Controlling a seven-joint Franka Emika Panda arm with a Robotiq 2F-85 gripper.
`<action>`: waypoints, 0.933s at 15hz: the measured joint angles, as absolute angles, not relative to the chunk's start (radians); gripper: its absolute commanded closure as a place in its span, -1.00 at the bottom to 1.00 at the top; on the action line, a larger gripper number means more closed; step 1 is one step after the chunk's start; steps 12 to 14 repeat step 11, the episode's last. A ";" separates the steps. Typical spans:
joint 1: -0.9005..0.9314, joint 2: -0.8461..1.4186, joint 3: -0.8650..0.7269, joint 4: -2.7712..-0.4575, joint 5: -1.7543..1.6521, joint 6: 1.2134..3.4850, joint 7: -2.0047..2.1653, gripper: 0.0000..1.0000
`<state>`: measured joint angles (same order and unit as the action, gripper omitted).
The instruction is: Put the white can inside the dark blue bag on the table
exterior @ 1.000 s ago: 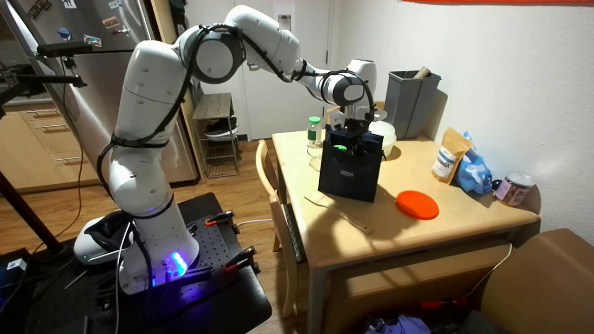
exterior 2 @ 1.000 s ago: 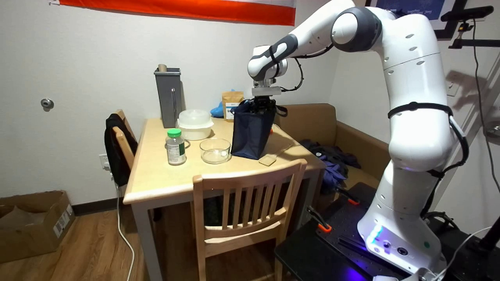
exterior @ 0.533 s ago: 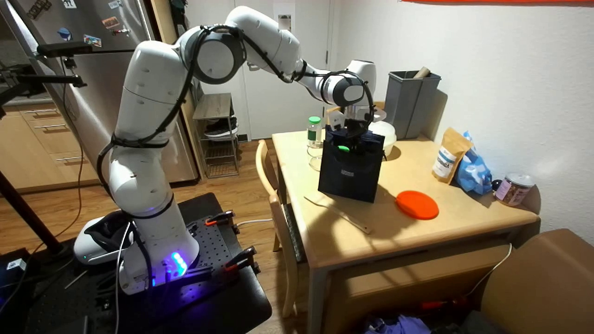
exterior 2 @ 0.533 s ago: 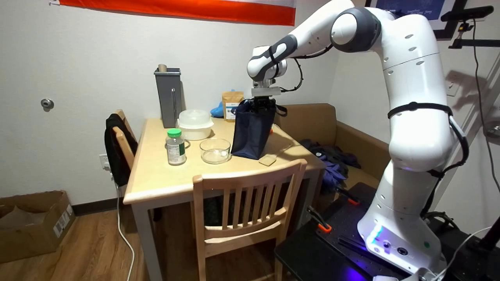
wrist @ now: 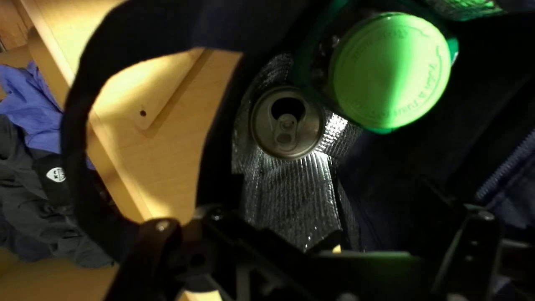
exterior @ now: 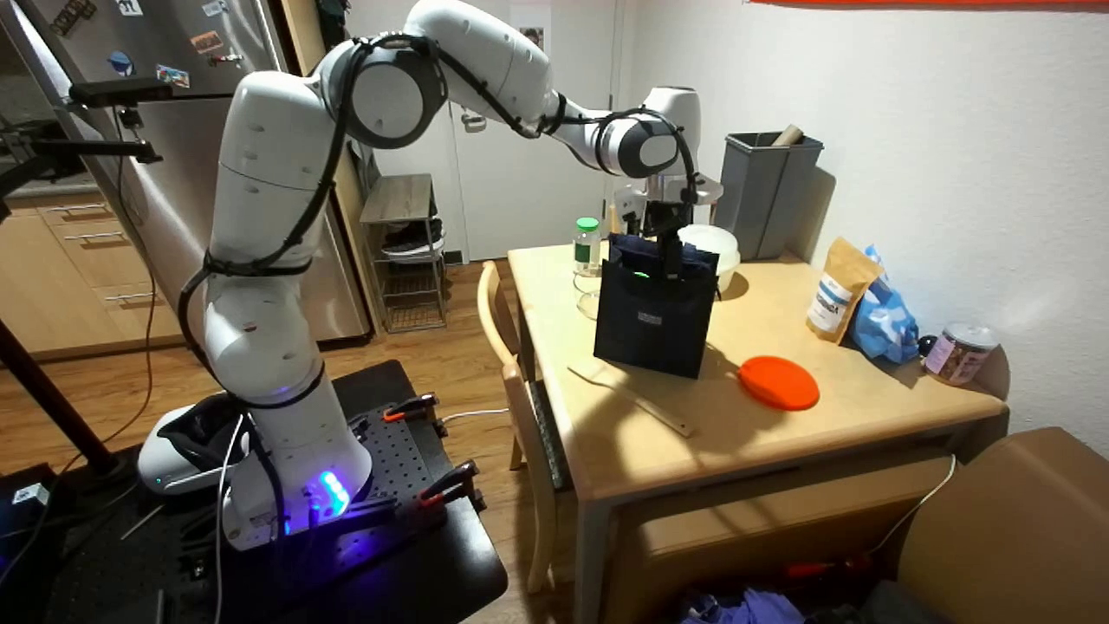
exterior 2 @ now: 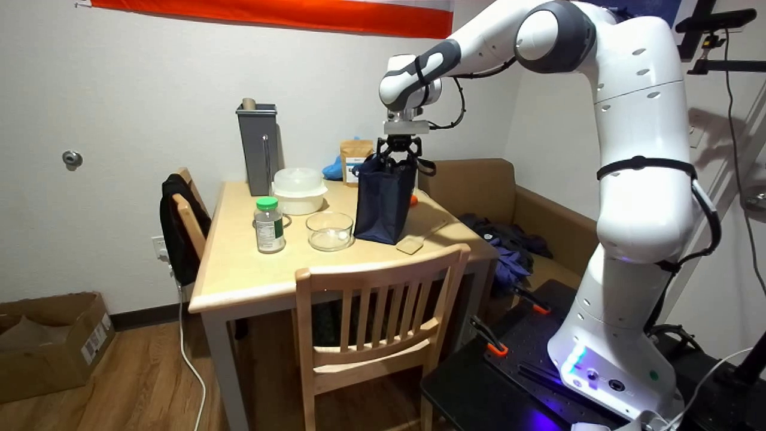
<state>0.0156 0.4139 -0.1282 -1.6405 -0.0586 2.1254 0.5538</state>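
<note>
The dark blue bag stands upright on the table, its mouth facing up. Looking down into it, the wrist view shows the silver top of the white can, resting against the shiny lining; its sides are hidden. Bag walls cover the can in both exterior views. Beside it in the bag is a container with a green lid. My gripper is at the bag's mouth with its jaws spread wide and nothing held between them; its lower finger ends are partly hidden by the bag.
Close to the bag stand a glass bowl, a green-capped jar and a white lidded container. A wooden spatula and a red disc lie in front. Bag handles loop up near my fingers.
My gripper's jaws have opened, and the arm has risen, lifting the gripper partly out of the bag. The bag keeps its place on the table.
</note>
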 measured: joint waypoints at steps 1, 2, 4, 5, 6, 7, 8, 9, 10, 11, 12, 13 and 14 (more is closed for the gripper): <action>0.018 0.395 -0.128 -1.643 -0.059 2.123 0.558 -1.00; 0.021 0.373 -0.128 -1.648 -0.059 2.121 0.559 -1.00; 0.027 0.322 -0.128 -1.667 -0.060 2.119 0.560 -1.00; 0.031 0.293 -0.128 -1.683 -0.060 2.117 0.560 -1.00; 0.034 0.264 -0.127 -1.701 -0.060 2.115 0.560 -1.00; 0.036 0.233 -0.126 -1.723 -0.061 2.112 0.560 -1.00; 0.037 0.203 -0.122 -1.746 -0.064 2.108 0.561 -1.00; 0.038 0.174 -0.116 -1.771 -0.071 2.103 0.565 -1.00; 0.039 0.146 -0.110 -1.798 -0.077 2.100 0.576 -1.00; 0.039 0.120 -0.103 -1.826 -0.081 2.099 0.581 -1.00; 0.039 0.120 -0.103 -1.826 -0.081 2.099 0.581 -1.00; 0.039 0.120 -0.103 -1.826 -0.081 2.099 0.581 -1.00; 0.039 0.120 -0.103 -1.826 -0.081 2.099 0.581 -1.00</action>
